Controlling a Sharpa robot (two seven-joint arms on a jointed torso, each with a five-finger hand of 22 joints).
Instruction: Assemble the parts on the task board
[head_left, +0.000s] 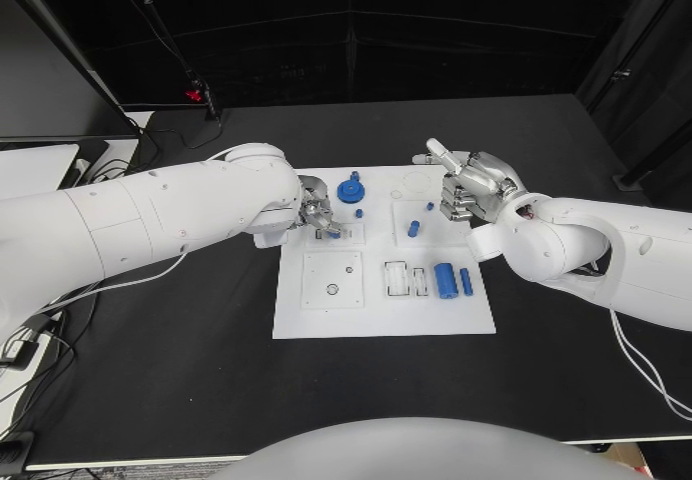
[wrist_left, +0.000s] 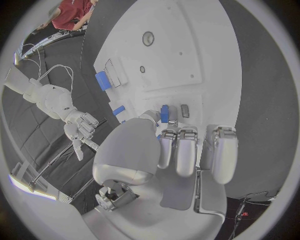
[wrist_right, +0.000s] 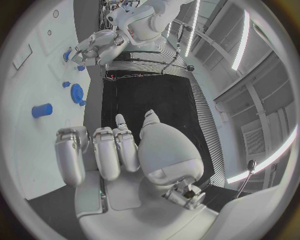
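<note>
The left robot hand sits low over the upper left part of the task board, fingers curled down around a small blue part at its tips – in the left wrist view that blue part shows just past the fingertips, beside a dark slot in the board. It looks pinched rather than merely touched, though the contact itself is partly hidden. The right robot hand hovers above the board's upper right edge, fingers apart and holding nothing.

Other parts lie loose on the white plate: a blue gear-like piece near the top, a short blue peg in the middle, and a blue cylinder with a thin blue pin beside it lower right, next to two open rectangular frames.

The step in hand seems to be seating the small part in its recess. To do it well, keep the piece square to the slot, lower slowly, and ease the grip only once it sits flush – a tilted part would probably jam or skid off onto the black worktop
</note>
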